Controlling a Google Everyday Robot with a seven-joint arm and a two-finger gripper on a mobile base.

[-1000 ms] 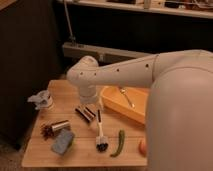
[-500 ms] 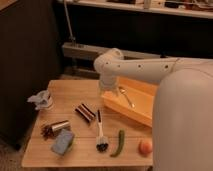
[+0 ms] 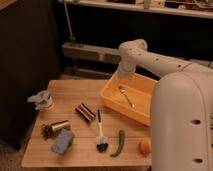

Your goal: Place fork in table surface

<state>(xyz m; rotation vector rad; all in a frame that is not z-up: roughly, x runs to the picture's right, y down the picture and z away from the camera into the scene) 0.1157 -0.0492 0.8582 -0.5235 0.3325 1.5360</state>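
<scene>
The fork (image 3: 126, 96) is a slim silver utensil lying flat inside the yellow plastic tub (image 3: 111, 101), apart from the gripper. My white arm reaches in from the right, bends at a rounded joint, and points down. The gripper (image 3: 122, 76) at its end hangs over the tub's far left rim, just behind the fork's head and largely merged with the arm. The table surface (image 3: 70, 92) is a light tan plank top that carries the tub on its right half.
On the table lie a white-handled brush (image 3: 100, 132), a green pepper (image 3: 119, 144), an orange fruit (image 3: 145, 146), a blue sponge (image 3: 62, 142), a metal can (image 3: 60, 126), a striped brown packet (image 3: 85, 112) and a crumpled grey-white thing (image 3: 41, 100). A dark wall stands on the left.
The arm has swung from over the table's left middle toward the back right, uncovering the table. Its end now hangs over the far side of the yellow tub.
</scene>
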